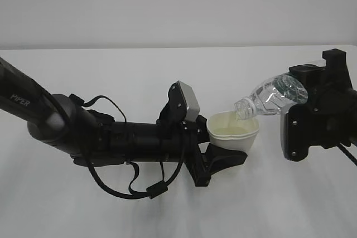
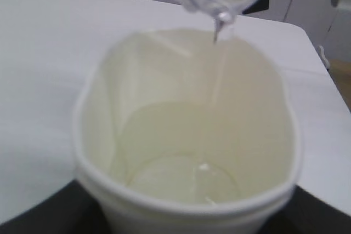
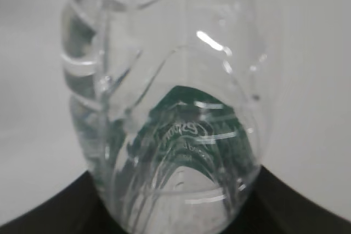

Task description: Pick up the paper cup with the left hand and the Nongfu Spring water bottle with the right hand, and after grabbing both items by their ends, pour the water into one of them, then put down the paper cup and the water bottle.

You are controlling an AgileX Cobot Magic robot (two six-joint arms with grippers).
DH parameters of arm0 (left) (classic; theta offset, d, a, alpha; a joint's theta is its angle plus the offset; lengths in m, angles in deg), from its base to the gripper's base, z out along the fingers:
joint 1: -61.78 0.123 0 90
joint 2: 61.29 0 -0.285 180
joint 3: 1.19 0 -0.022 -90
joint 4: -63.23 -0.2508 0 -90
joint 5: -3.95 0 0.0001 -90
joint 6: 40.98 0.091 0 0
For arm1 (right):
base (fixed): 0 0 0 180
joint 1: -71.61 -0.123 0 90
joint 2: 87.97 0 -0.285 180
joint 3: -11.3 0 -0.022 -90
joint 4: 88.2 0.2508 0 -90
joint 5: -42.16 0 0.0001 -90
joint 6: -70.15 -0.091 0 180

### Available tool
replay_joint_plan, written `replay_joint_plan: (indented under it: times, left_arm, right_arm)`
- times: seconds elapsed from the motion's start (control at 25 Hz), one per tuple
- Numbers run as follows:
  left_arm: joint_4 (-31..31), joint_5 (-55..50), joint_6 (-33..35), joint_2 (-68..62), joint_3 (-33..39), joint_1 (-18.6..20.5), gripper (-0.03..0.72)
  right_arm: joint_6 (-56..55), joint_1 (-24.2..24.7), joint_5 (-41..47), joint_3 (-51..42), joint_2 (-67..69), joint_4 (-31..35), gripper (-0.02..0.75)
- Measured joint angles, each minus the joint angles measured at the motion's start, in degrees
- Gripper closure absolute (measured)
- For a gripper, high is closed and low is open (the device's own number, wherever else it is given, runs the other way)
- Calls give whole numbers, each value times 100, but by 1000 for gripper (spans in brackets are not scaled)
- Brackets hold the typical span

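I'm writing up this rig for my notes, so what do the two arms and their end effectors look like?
Both are black. The left arm carries white PIPER lettering, looped black cables and a silver-grey block by its end effector. The right end effector is chunky and black, with small screws and a black cable trailing.
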Motion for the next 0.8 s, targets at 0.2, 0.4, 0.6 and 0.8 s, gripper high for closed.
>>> replay_joint_plan:
  times: [0.2, 0.4, 0.6, 0.8]
  left_arm:
    - [-23, 0, 0, 0, 0, 0, 254]
    - [-23, 0, 0, 0, 0, 0, 254]
    - [-23, 0, 0, 0, 0, 0, 254]
    - [-23, 0, 0, 0, 0, 0, 255]
  right_arm:
    - [0, 0, 0, 0, 0, 0, 346]
    - [0, 0, 0, 0, 0, 0, 346]
    - [0, 0, 0, 0, 0, 0, 346]
    - [0, 0, 0, 0, 0, 0, 346]
